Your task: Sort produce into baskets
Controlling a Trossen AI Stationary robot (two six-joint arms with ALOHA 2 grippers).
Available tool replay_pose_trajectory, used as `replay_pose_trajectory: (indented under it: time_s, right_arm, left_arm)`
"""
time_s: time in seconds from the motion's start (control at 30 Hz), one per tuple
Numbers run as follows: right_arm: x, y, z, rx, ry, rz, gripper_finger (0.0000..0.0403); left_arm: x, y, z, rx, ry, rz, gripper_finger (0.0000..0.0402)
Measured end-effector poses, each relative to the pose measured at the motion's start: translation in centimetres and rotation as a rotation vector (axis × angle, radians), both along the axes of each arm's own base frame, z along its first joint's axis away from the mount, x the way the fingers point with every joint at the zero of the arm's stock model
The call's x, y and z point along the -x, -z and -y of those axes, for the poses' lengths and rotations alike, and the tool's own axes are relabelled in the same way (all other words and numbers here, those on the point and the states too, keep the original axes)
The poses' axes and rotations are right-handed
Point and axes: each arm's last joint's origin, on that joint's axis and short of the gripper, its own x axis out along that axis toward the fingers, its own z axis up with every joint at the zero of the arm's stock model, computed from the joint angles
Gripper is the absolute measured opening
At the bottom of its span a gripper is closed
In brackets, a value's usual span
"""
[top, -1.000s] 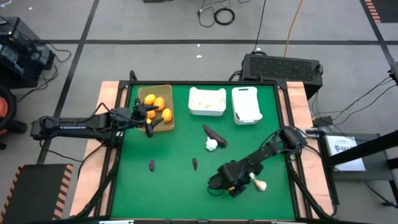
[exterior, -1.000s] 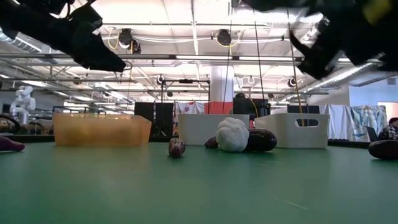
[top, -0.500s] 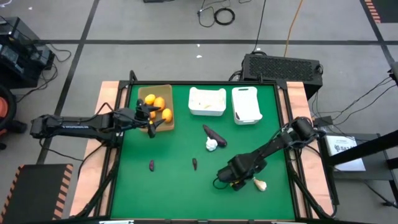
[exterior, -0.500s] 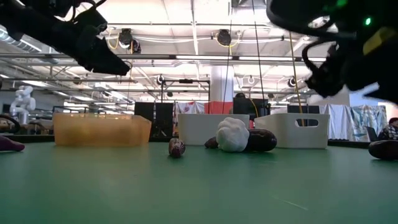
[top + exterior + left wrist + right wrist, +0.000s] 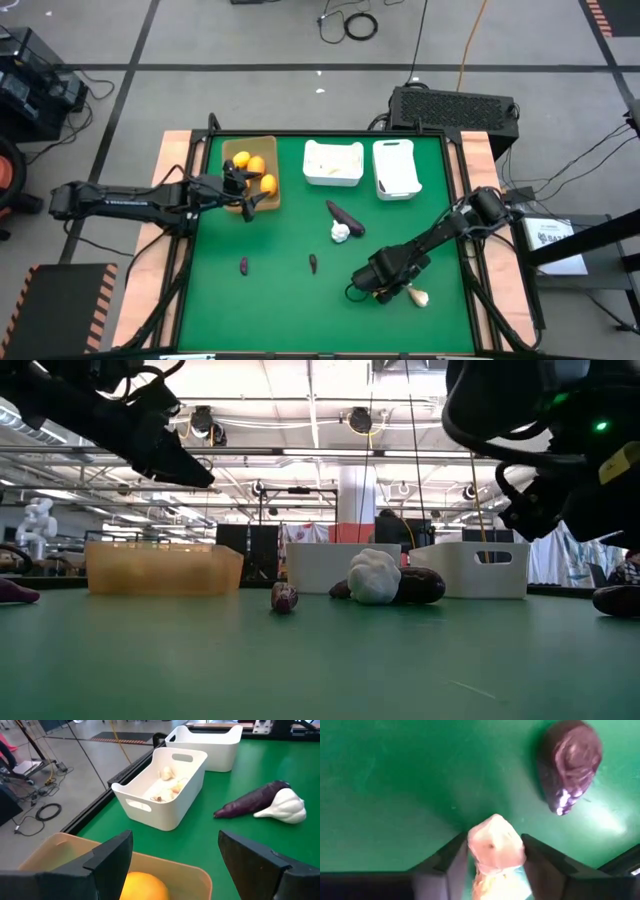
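My left gripper (image 5: 246, 197) hangs open and empty over the tan tray (image 5: 272, 145), which holds round orange fruits (image 5: 255, 170); one fruit shows just under it in the left wrist view (image 5: 140, 887). My right gripper (image 5: 372, 288) is near the table's front, closing on a white garlic bulb (image 5: 495, 842), beside a small purple eggplant piece (image 5: 570, 765). Another garlic bulb (image 5: 418, 296) lies on the table beside it. An eggplant (image 5: 345, 214) and a garlic bulb (image 5: 341, 232) lie together mid-table. Two small eggplant pieces (image 5: 243, 265) (image 5: 313, 263) lie toward the front left. My right gripper is closing on the garlic bulb's two sides (image 5: 476, 855) with its two fingers. The bulb's pointed end sticks out past the fingertips toward the table. The gripper is close above the table, and the bulb still rests on the table top.
Two white bins stand at the far edge: one (image 5: 310, 150) holds garlic bulbs, the other (image 5: 378, 150) is beside it on the right. Green table lies open between the loose pieces and the front edge.
My right gripper has come down closer to the table and shifted slightly toward the far edge. My left gripper has edged a little toward the right over the tan tray. The loose produce has stayed where it was.
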Motion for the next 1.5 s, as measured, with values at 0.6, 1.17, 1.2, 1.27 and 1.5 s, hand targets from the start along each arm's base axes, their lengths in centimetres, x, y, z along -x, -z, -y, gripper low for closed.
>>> replay_pose_trajectory:
  time_s: [0.6, 1.17, 1.2, 1.27, 1.5]
  right_arm:
    - [-7.2, -8.1, 3.8, 0.087, -0.276, 0.391, 0.0107]
    - [-12.2, -13.9, 22.7, 0.644, -0.284, 0.690, 0.0112]
    - [-12.3, -14.1, 23.6, 0.661, -0.264, 0.711, 0.0117]
    - [-12.3, -14.3, 25.1, 0.686, -0.232, 0.742, 0.0127]
    - [-11.7, -14.4, 27.7, 0.715, -0.177, 0.739, 0.0175]
  left_arm:
    - [-0.5, 0.3, -0.1, -0.013, 0.004, -0.020, 0.0301]
    - [-0.6, 0.1, -0.1, -0.038, 0.012, -0.006, 0.0301]
    - [-0.6, 0.1, -0.1, -0.038, 0.012, -0.006, 0.0301]
    - [-0.5, 0.1, -0.1, -0.038, 0.012, -0.006, 0.0301]
    - [-0.5, 0.1, -0.1, -0.040, 0.013, -0.009, 0.0301]
